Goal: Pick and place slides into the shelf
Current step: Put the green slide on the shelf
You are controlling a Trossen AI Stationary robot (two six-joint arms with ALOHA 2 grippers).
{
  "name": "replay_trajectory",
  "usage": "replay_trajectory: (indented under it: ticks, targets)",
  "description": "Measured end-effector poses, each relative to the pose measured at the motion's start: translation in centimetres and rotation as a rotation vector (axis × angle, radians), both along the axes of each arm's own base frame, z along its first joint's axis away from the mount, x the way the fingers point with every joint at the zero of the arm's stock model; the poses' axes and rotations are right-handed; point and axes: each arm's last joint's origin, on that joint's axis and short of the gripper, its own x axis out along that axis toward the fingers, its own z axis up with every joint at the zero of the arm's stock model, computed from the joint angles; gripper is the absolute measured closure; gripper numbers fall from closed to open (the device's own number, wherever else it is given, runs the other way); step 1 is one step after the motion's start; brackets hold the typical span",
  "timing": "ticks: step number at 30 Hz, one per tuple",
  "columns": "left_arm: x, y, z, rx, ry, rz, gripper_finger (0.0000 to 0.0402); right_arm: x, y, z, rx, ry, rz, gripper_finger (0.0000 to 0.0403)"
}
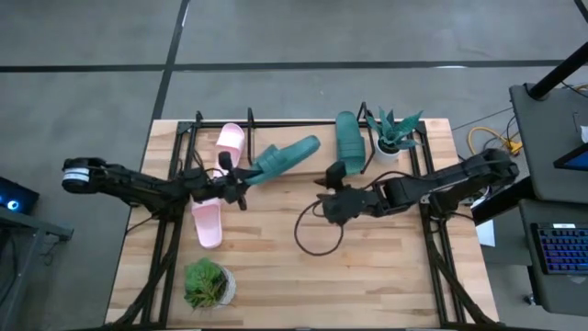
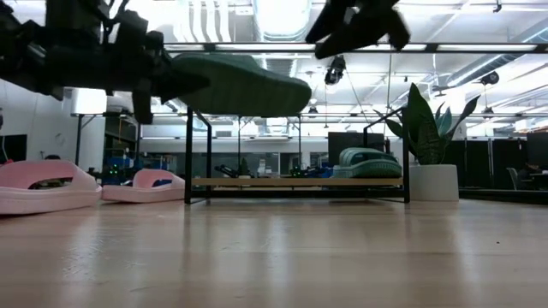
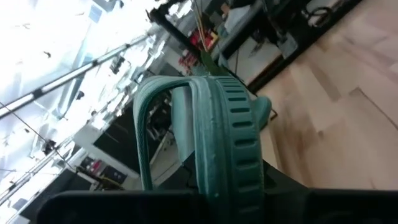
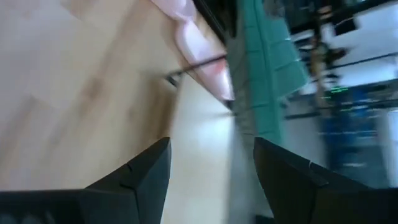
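My left gripper (image 1: 237, 180) is shut on a dark teal slide (image 1: 287, 156) and carries it in the air in front of the shelf (image 2: 300, 181); the low view shows this slide (image 2: 244, 85) high above the table. A second teal slide (image 1: 347, 136) lies on the shelf's wood board (image 2: 257, 181). One pink slide (image 1: 230, 140) rests on the table left of the shelf, the other (image 1: 208, 222) lies nearer, below my left arm. My right gripper (image 1: 329, 190) hangs open and empty above the table's middle (image 4: 211, 168). My left gripper holds the teal slide by its near end (image 1: 257, 171), pinched between the two fingers, which come roughly level from the table's left and lie along the slide. The ribbed sole (image 3: 239, 143) runs out ahead of the fingers. The slide is lifted clear, pointing toward the shelf.
A potted plant (image 1: 395, 136) stands at the shelf's right end, another (image 1: 208, 283) near the table's front left. A black cable loop (image 1: 317, 234) hangs in the air from my right gripper. Black arm-mount frames (image 1: 170, 230) run along both table sides.
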Motion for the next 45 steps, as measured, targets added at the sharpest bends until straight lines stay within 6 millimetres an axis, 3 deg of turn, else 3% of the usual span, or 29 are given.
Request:
replay_trajectory:
  ticks: [5, 25, 29, 36, 45]
  targets:
    - [1.3, -0.1, 0.4, 0.000, 0.005, -0.022, 0.0385, 1.0, -0.5, -1.0, -0.158, 0.044, -0.056, 0.0186]
    - [4.1, -1.7, 1.4, 0.014, 0.011, -0.151, 0.0385, 1.3, -2.8, -1.3, -0.181, 0.058, -0.182, 0.0186]
    - [4.1, -1.8, 1.4, 0.009, 0.008, -0.159, 0.0377, 1.3, -2.8, -1.3, -0.179, 0.056, -0.183, 0.0207]
    - [4.0, -2.0, 1.4, -0.007, -0.001, -0.222, 0.0320, 1.1, -2.8, -1.6, -0.182, 0.091, -0.171, 0.0353]
    - [3.8, -2.3, 1.2, -0.142, 0.007, -0.252, 0.0198, -0.1, -3.2, -2.4, -0.213, 0.183, -0.272, 0.0353]
